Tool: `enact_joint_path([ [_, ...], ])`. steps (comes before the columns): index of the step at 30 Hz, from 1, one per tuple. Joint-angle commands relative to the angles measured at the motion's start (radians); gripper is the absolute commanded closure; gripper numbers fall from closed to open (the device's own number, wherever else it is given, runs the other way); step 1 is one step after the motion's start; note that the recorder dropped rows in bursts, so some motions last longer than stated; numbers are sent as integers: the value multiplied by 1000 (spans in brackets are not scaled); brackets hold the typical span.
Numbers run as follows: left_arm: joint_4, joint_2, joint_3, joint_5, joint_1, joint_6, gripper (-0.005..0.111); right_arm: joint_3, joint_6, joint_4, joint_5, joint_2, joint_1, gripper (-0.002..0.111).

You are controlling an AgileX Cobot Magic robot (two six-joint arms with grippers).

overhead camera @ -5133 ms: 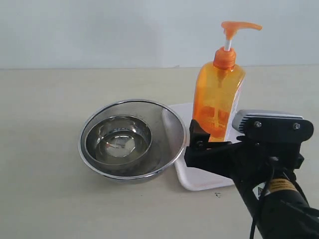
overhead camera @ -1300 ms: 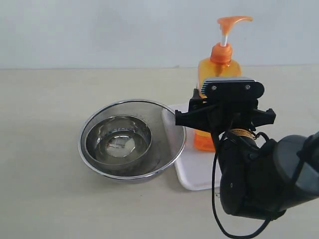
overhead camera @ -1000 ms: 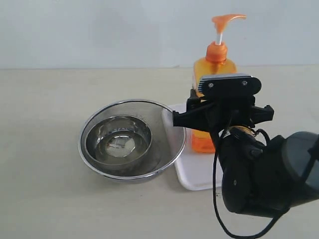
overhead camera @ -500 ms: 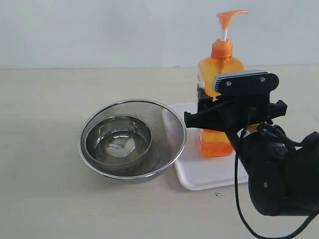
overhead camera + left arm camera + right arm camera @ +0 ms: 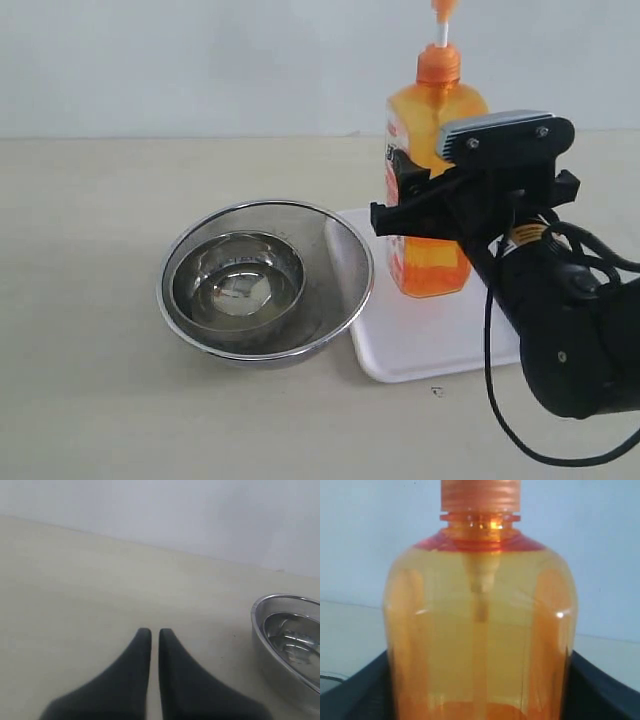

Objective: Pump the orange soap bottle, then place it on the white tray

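- Right claw [image 5: 432,200]: jaws set wide and clamped on either side of the orange soap bottle [image 5: 430,265], mid-body. The right wrist view shows the bottle filling the gap between the two dark fingers.
- Bottle is upright, over the back part of the white tray [image 5: 430,345], just beside the steel bowls [image 5: 265,280]. I cannot tell whether its base rests on the tray or hangs just above it.
- Pump head is cut off at the top of the exterior view; only the collar and a bit of white stem [image 5: 440,32] show. Nothing is pressing on it.
- Left claw [image 5: 150,635]: tips pinched together, holding nothing, high over bare desk [image 5: 90,200] with a bowl rim off to one side. It is not in the exterior view, so it is well apart from the bottle.
- Pump step: cannot confirm done from these pictures. I can make out no soap in the nested bowls, though the inner one is too reflective to be sure.
- Place step: looks mostly done, since the bottle is in position over the tray.
- Left to do, by my judgement: settle the base flat on the tray if it is not down, open the right claw, and back away without tipping the tall bottle.
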Motion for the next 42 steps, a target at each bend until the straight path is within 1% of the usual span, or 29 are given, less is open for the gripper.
enact_joint_path([
  [1,4,-4,4,-3,4,-8,101,-8,63,-72,-92,-19,-34,108],
  [5,4,-4,4,-3,4,-8,101,-10,83,-94,-92,-1,-44,108],
  [9,4,-4,4,-3,4,-8,101,-20,113,-130,-92,21,-75,108],
  [15,4,-4,4,-3,4,-8,101,-33,108,-149,-92,58,-103,108],
  [29,4,-4,4,-3,4,-8,101,-82,120,-166,-92,156,-112,108],
  [38,4,-4,4,-3,4,-8,101,-80,92,-139,-92,158,-112,108],
  [40,4,-4,4,-3,4,-8,101,-80,88,-139,-92,158,-112,106],
  [41,4,-4,4,-3,4,-8,101,-80,88,-139,-92,158,-112,103],
  [42,4,-4,4,-3,4,-8,101,-78,88,-143,-92,158,-112,97],
])
